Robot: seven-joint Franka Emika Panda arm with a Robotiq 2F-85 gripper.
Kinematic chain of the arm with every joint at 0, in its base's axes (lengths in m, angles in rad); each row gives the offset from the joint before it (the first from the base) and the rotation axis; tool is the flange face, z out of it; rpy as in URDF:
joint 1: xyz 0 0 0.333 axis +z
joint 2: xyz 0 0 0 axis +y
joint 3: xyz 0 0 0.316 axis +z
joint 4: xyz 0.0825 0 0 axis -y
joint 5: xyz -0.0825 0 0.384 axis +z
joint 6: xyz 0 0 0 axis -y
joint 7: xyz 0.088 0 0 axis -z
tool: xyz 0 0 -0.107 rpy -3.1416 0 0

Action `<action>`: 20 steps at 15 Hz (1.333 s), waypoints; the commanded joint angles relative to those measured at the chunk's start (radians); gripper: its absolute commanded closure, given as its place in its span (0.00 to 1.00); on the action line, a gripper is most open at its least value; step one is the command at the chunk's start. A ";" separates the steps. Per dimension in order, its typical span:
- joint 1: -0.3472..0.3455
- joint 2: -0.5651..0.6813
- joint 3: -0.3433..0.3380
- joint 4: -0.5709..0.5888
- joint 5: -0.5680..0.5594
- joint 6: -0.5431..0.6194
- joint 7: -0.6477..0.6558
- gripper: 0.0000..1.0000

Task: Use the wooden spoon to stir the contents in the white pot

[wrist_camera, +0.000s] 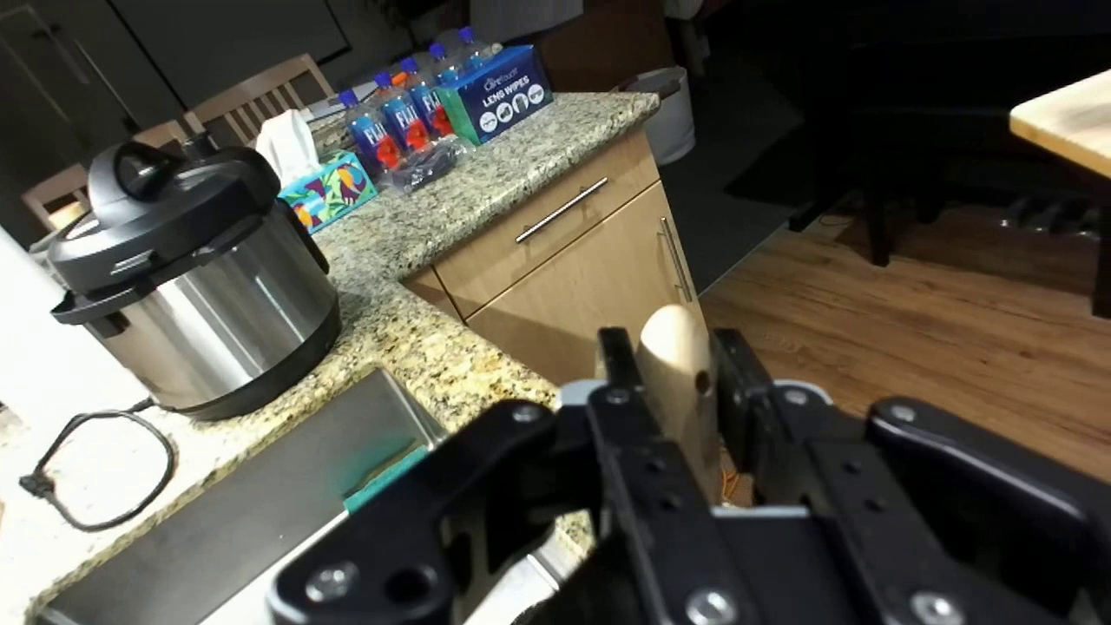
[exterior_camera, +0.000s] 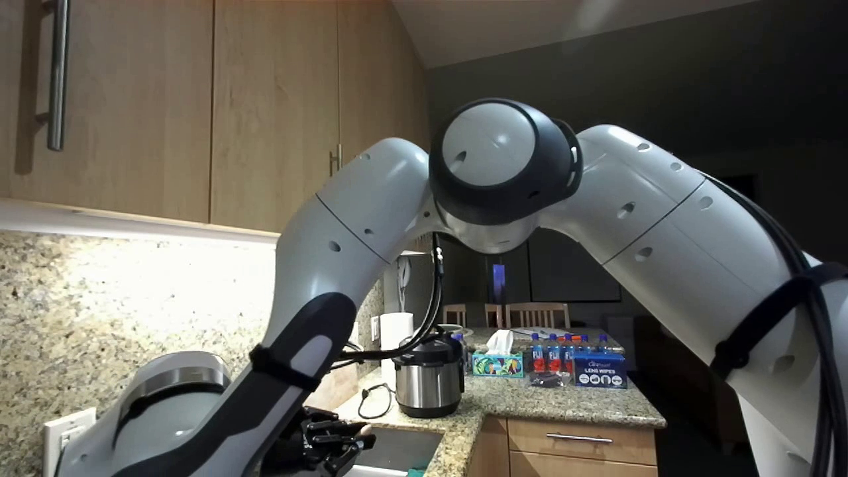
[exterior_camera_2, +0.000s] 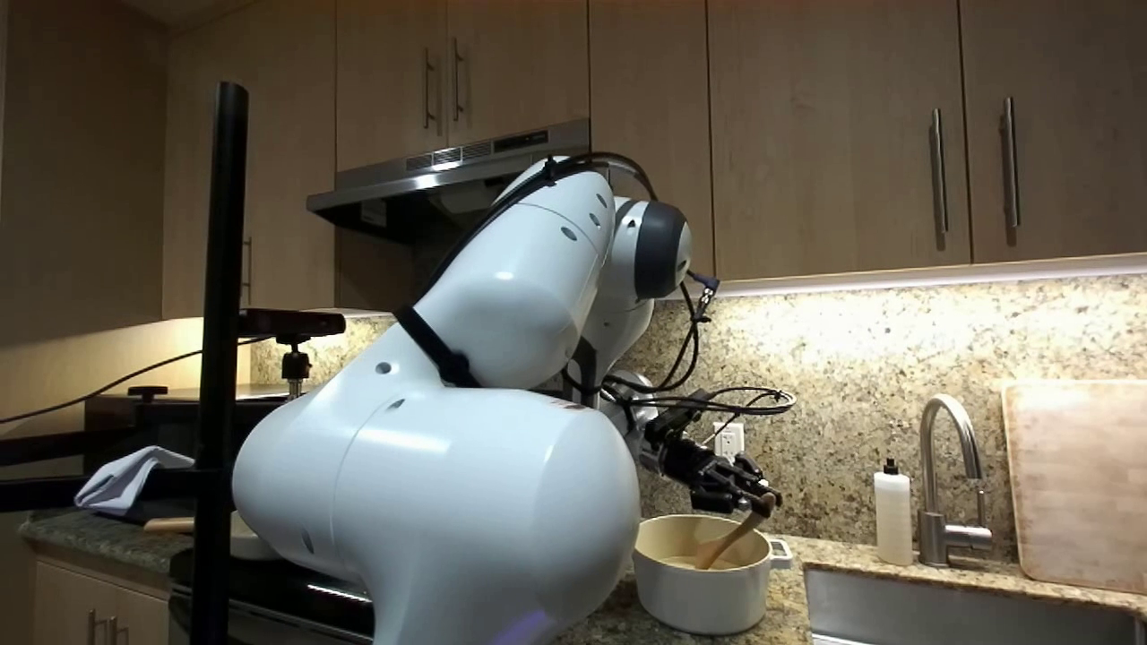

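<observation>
Where the pot [exterior_camera_2: 703, 596] stands, sink [exterior_camera_2: 941, 609] and faucet [exterior_camera_2: 932, 527] are near.

- Cabinets [exterior_camera_2: 833, 134] are hanging above the sink [exterior_camera_2: 896, 606].
- A light [exterior_camera_2: 896, 277] is glowing above the sink.
- A speckled wall [exterior_camera_2: 833, 358] is rising behind it.
- Chairs [wrist_camera: 252, 87] are standing well beyond it.
- A wooden floor [wrist_camera: 946, 347] is lying well apart from it.

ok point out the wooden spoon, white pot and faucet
Wooden spoon [exterior_camera_2: 737, 537]: in an exterior view, on its shaft.
White pot [exterior_camera_2: 702, 597]: in an exterior view, on its outer wall.
Faucet [exterior_camera_2: 930, 475]: in an exterior view, on its upright neck.
</observation>
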 commanded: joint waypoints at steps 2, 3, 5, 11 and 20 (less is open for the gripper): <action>-0.054 -0.059 -0.006 -0.071 -0.012 0.015 0.026 0.91; -0.060 -0.055 -0.009 -0.062 -0.008 0.014 0.031 0.91; -0.064 -0.038 -0.011 -0.032 -0.004 0.009 0.033 0.91; -0.037 0.038 -0.021 0.087 0.001 -0.031 0.015 0.91; 0.002 0.089 -0.006 0.161 0.001 -0.012 -0.008 0.91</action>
